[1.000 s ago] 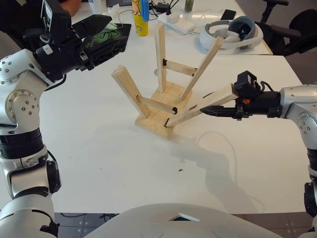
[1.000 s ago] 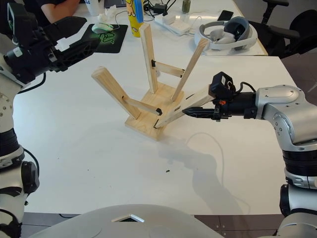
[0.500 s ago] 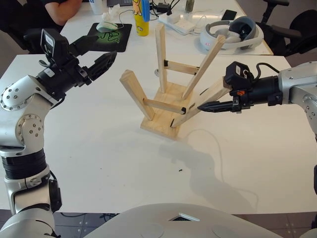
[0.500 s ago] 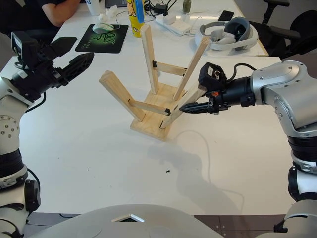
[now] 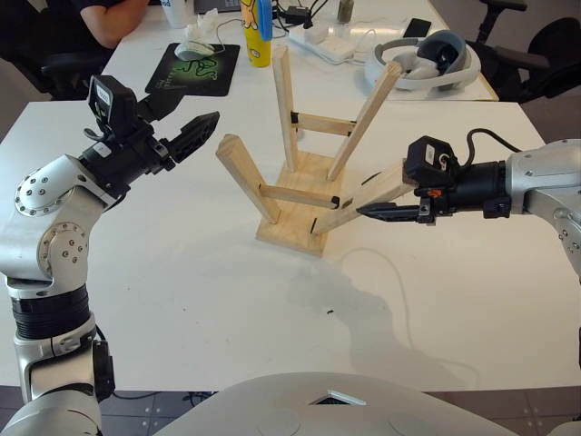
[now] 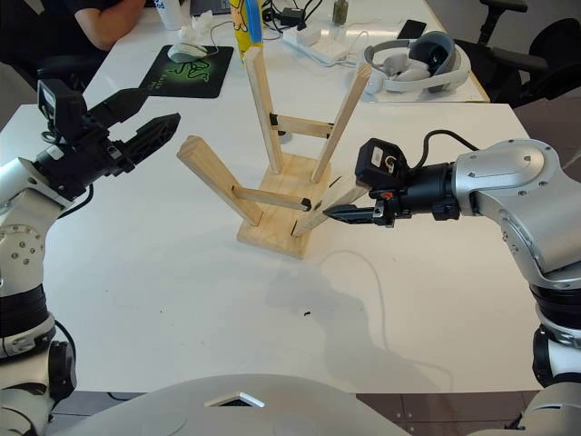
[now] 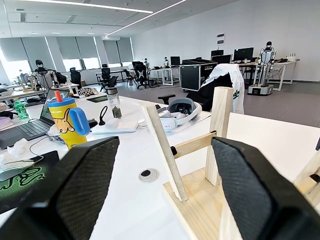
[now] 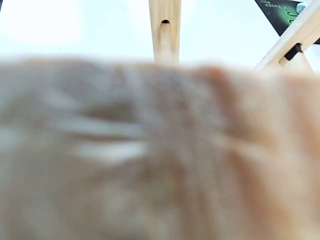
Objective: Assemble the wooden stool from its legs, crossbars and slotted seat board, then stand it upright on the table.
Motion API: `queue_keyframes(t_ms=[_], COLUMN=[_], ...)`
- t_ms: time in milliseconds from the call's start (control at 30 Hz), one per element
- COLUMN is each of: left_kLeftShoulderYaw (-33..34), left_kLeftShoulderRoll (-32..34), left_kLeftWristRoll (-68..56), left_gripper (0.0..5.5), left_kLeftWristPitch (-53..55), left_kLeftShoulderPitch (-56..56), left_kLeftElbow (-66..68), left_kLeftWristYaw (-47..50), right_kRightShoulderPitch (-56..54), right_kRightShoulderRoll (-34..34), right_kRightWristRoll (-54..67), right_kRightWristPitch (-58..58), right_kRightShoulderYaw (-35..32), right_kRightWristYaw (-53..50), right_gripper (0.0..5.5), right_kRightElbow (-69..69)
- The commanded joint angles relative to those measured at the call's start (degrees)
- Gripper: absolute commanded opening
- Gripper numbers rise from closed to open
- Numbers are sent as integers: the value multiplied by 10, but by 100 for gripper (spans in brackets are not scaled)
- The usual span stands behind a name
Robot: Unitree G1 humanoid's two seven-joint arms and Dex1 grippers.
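Change: the left arm has come down from its raised pose close to the head camera and now stretches toward the stool [image 5: 295,195]. The right hand [image 5: 363,211] has moved a little to the robot's left, together with the near right leg [image 5: 345,206]. The tops of the stool's far legs have swung a little toward the robot's left.
Stool: upside down on the bench [image 5: 182,263], with the seat board flat on the surface and four legs splayed upward.
Crossbars: one low crossbar [image 5: 300,193] is fixed to the near left leg, its other end free just short of the near right leg, and a higher crossbar [image 5: 325,124] joins the two far legs.
Left hand [image 5: 195,107]: spread wide and holding nothing. It hangs in the air on the stool's left, near the top of the near left leg [image 5: 245,177] but apart from it, and points at the stool. In the left wrist view its two dark pads [image 7: 85,195] frame the stool, which stands farther off between them.
Right hand: on the stool's right, close against the upper part of the near right leg. I cannot tell whether it is clamped on the wood. In the right wrist view blurred wood lies right across the lens.
Beyond the stool: a yellow bottle [image 5: 259,32], a mouse pad [image 5: 195,65] and a headset [image 5: 427,59], all well apart from it.
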Motion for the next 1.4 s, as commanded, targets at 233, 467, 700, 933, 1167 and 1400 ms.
queue_keyframes(t_ms=[233,467,700,933,1167,1400], left_kLeftShoulderYaw=[-22,-21,-22,-23,-22,-25], left_kLeftShoulderRoll=[-21,-26,-32,-31,-34,-37], left_kLeftWristRoll=[2,1,1,4,0,5], left_gripper=[342,342,342,342,342,342], left_kLeftWristPitch=[-4,-7,-16,-22,-23,-28], left_kLeftShoulderPitch=[13,25,33,38,36,34], left_kLeftElbow=[-9,-16,-18,-16,-11,-5], left_kLeftWristYaw=[13,24,36,40,40,41], right_kRightShoulderPitch=[15,12,-28,-46,-43,-77], right_kRightShoulderRoll=[4,13,56,49,36,76], right_kRightWristRoll=[-22,-37,-41,-85,-116,-102], right_kRightWristPitch=[36,30,22,-16,-40,-47], right_kRightShoulderYaw=[93,127,163,209,250,255], right_kRightWristYaw=[-9,-15,6,30,44,55], right_gripper=[206,206,206,206,206,206], right_kRightElbow=[8,25,107,130,113,174])
